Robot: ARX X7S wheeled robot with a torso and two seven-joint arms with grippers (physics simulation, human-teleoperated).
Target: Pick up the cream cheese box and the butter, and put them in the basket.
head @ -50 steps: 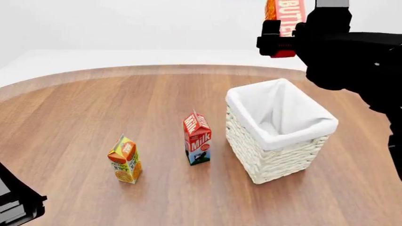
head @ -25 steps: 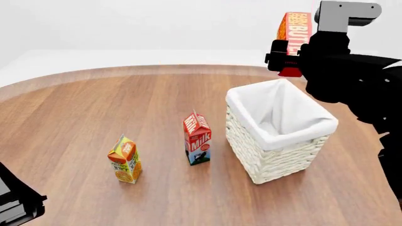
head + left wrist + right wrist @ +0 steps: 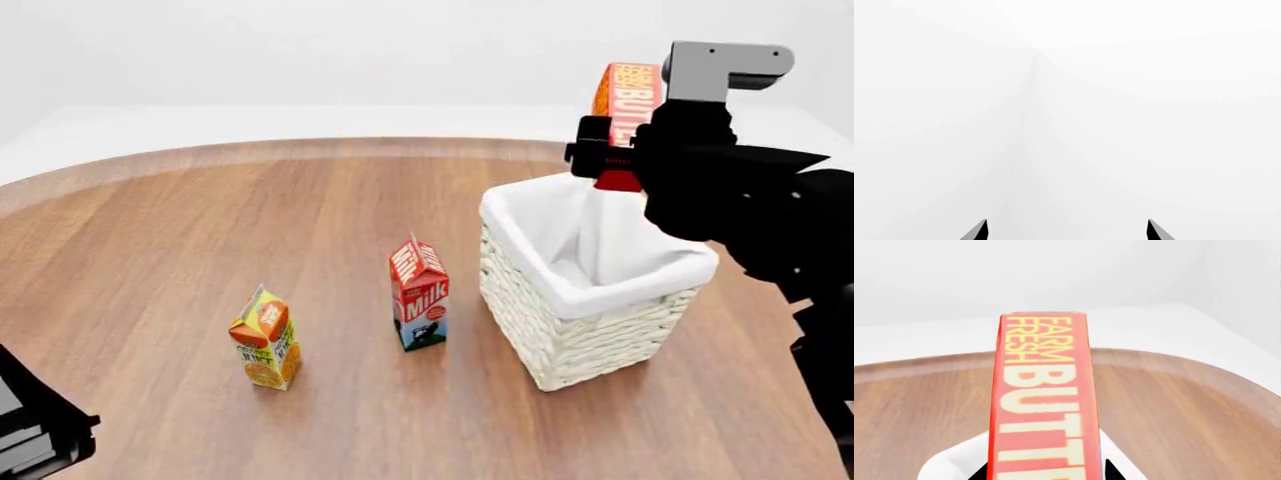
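In the head view, our right gripper [image 3: 611, 160] was clamped on the butter [image 3: 627, 100], holding it upright above the far rim of the basket [image 3: 587, 325], clear of the liner. The basket stood on the wooden counter [image 3: 200, 230]. A milk carton [image 3: 419, 293] stood just beside the basket, on the side away from our right arm, and an orange juice carton [image 3: 266, 339] stood farther out on that same side, nearer to us than the milk carton. We could not find the cream cheese box in this view.

In the right wrist view, the butter [image 3: 1043, 400] filled the middle, its "FARM FRESH BUTTER" lettering facing the camera, with a white corner of the basket [image 3: 947, 465] under it and the counter [image 3: 1174, 405] beyond.

In the left wrist view, our left gripper [image 3: 1067, 231] showed only two dark fingertips [image 3: 978, 232], set wide apart and holding nothing, against blank white.
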